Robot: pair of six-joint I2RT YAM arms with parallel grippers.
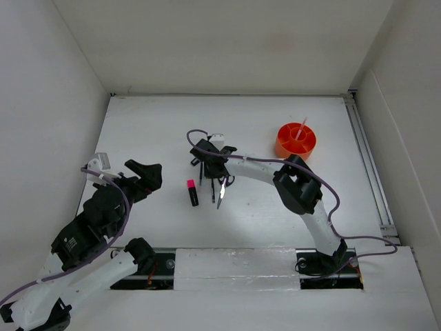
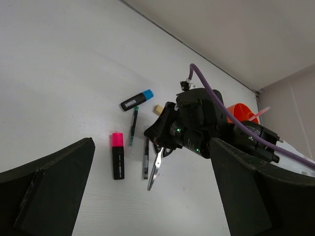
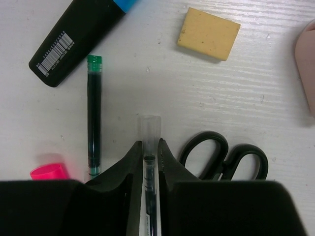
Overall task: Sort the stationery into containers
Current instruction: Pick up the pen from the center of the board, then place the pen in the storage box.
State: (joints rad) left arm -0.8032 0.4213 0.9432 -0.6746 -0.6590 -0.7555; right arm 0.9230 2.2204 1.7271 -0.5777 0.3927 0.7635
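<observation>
Thin dark pen (image 3: 149,129), clear-capped: lying mid-cluster on the table (image 1: 275,110), edges well apart; green-capped pen (image 3: 93,113) lying to its left, black-handled scissors (image 3: 224,157) just beside on the right. Right hand (image 3: 149,147): pinching this pen, fingers nearly together. Orange tub (image 1: 296,140): sitting well apart, far right. Left hand (image 1: 146,174): hanging wide open, holding nothing.

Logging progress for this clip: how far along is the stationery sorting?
Done: a pink pencil stands in the orange tub. In hand: the right hand is closed around a clear-capped pen lying on the table. Left: highlighter, blue-capped marker, green pen, scissors, eraser, pinkish piece.
</observation>
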